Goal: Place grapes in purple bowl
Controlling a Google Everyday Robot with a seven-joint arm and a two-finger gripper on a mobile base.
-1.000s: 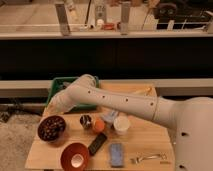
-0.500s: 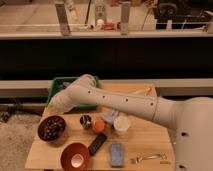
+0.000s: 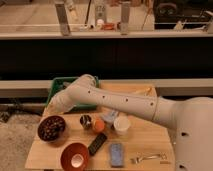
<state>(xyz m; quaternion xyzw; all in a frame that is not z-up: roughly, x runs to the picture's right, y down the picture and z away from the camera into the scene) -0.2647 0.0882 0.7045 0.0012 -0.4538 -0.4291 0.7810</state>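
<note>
Your gripper (image 3: 61, 102) sits at the arm's left end, above the purple bowl (image 3: 51, 128); you cannot tell how it's set or whether it grips anything. Nothing has shifted since half a second ago. The grapes (image 3: 51, 127) fill that bowl at the desk's (image 3: 145, 142) left edge. Behind is a green bin (image 3: 56, 89). Right of the bowl: orange-red bowl (image 3: 75, 156) with pale centre, dark ball (image 3: 86, 120), orange ball (image 3: 98, 124), white cup (image 3: 121, 126).

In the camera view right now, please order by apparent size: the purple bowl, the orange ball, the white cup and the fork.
1. purple bowl, with the grapes in it
2. fork, by length only; it is thin
3. white cup
4. orange ball, close to the cup

The end effector is above the bowl.
</note>
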